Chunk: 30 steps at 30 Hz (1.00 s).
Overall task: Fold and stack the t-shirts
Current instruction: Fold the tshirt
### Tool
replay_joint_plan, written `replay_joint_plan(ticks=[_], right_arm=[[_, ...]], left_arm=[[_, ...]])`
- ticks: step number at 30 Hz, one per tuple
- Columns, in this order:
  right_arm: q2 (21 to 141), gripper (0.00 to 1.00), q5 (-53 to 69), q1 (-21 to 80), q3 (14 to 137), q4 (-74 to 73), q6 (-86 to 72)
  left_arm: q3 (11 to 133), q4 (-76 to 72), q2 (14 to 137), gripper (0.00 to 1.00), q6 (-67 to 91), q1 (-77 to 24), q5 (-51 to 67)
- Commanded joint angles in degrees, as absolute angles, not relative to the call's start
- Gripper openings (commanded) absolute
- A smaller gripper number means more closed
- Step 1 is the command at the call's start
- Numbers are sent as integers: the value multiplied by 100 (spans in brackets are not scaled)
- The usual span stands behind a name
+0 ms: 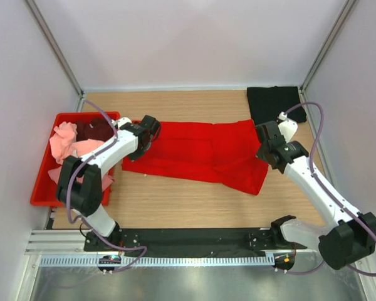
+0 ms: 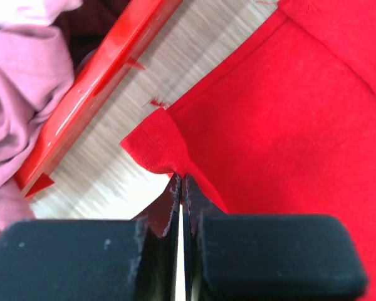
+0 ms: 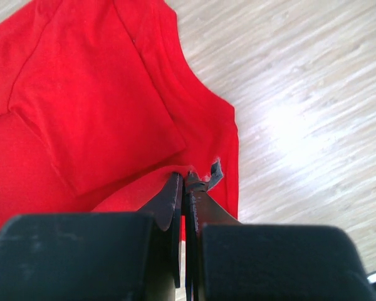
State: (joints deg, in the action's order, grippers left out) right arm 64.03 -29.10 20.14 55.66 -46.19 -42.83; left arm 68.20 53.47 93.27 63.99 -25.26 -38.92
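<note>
Both grippers are clamped shut on the red shirt (image 1: 200, 153): the left gripper (image 2: 180, 180) nips a curled corner just beside the crate (image 2: 106, 69), and the right gripper (image 3: 185, 179) nips an edge at the opposite end, with the shirt lying spread on the table (image 1: 175, 207) between the arms. It looks light, thin and limp, so it will likely sag and crease between the two holds unless kept taut, and corners or hems are the surest places to pinch. A black shirt (image 1: 272, 100) lies at the far right corner, and pink shirts (image 1: 66, 141) sit heaped in the crate.
</note>
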Motion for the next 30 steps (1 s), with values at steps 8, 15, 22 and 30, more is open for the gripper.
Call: replay_joint_plan(ticks=[8,15,22,30], right_arm=[[7040,1,-3120,1846,6302,-3508,-2936],[7469,1,-2786,1811,6547,-3007,-2163],[7778,1,-2610,1819,6627,-2733,-1696],[7989,1,-2795,1810,6890,-2891,-1793]], left_arm=[[7576,5440,9966,0,6214,-2277,-4324],[7822,5581,10380,0,6284,-2136,-4438],[7963,5564,10643,0,6311,-2092,-4430],[8253,5660,10898,0,6311,-2057,-4403]])
